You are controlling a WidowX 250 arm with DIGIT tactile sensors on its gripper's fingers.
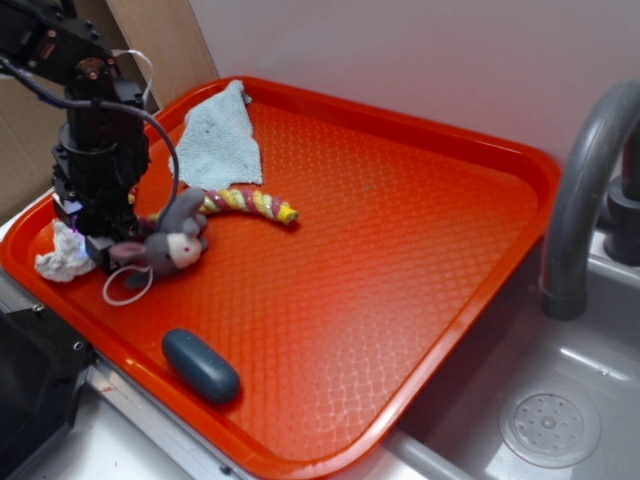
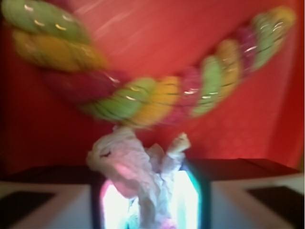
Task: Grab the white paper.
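Nearest the front rim of the one red tray (image 1: 470, 330), a single dark blue oval thing (image 1: 201, 365) is lying on its own. Behind it, at the tray's left edge, the one white paper (image 1: 64, 257) is sitting as a crumpled wad, and the gripper (image 1: 78, 238) is standing right over it. In the wrist view the paper (image 2: 136, 176) is sitting between the two fingers (image 2: 47, 200), which are closing in on either side; whether they are truly pinching it, I cannot tell. Just beside the gripper one grey plush rabbit (image 1: 168, 245) is lying, with one twisted coloured rope (image 1: 250, 203) behind it. Farthest back, one pale blue cloth (image 1: 220, 135) is lying flat.
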